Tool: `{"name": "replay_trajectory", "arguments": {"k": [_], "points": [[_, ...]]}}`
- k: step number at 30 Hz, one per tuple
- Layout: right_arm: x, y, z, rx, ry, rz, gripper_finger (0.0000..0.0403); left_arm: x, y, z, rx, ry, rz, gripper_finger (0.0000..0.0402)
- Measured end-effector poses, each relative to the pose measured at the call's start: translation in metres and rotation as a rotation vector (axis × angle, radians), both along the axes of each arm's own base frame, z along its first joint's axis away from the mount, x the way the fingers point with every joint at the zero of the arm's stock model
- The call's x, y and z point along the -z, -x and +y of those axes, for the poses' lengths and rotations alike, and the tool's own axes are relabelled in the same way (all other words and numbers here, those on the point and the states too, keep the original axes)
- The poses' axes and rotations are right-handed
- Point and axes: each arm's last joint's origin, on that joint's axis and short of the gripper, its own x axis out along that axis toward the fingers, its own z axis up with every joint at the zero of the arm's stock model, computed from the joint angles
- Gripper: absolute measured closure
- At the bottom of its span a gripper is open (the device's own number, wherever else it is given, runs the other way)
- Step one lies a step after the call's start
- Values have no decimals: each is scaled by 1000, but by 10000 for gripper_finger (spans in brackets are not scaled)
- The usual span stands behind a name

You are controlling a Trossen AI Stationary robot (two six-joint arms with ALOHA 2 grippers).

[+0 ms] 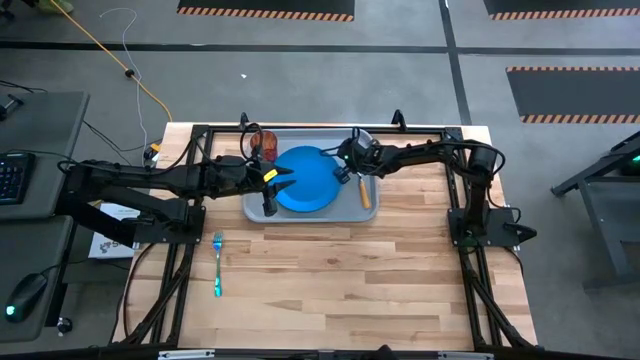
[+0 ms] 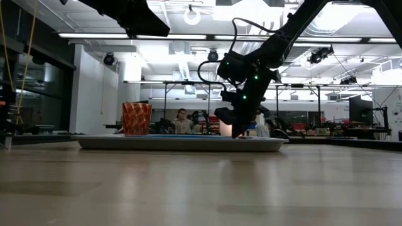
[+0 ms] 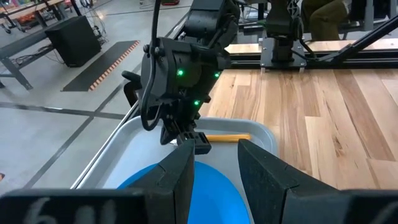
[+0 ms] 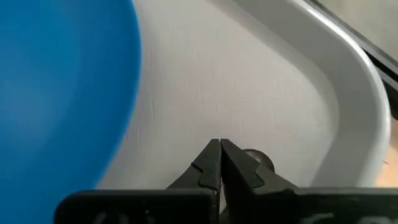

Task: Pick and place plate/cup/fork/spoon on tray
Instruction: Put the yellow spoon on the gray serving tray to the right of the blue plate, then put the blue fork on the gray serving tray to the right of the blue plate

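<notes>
Tray [image 1: 255, 214], the pale grey-blue rectangular one, already carries your round blue plate [image 1: 305, 180], reddish-brown translucent cup [image 1: 267, 146] and orange-handled spoon [image 1: 365, 194]. Only the teal-handled fork [image 1: 217, 263] remains on the wooden worktop [image 1: 350, 280] (well apart). Right gripper [image 1: 342, 175] clenched on the spoon over the tray; left gripper [image 1: 272, 190] parted above the plate, holding nothing.

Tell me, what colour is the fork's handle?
Teal-blue. The fork lies on the wooden table, seen best in the high view.

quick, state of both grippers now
left gripper: open, empty, over the plate
right gripper: shut on the spoon, over the tray
</notes>
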Motion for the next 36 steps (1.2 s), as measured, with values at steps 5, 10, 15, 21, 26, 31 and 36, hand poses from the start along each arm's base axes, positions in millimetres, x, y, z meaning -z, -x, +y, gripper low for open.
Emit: {"name": "replay_trajectory", "arguments": {"k": [5, 10, 15, 21, 26, 31, 36], "points": [[1, 3, 0, 5, 22, 52, 403, 0, 0, 0, 0, 0, 0, 287], [1, 4, 0, 17, 40, 74, 403, 0, 0, 0, 0, 0, 0, 287], [-12, 5, 0, -5, 68, 54, 403, 0, 0, 0, 0, 0, 1, 287], [-40, 7, 4, -74, 106, -3, 403, 1, 0, 0, 0, 1, 7, 287], [-53, 11, 25, -195, 124, -106, 403, 4, 5, 0, -25, -3, 67, 287], [-50, 35, 49, -290, 140, -296, 403, 1, 12, 1, -59, 8, 59, 287], [-47, 59, 68, -382, 122, -533, 403, -3, 14, 1, -52, 5, 35, 287]]}}
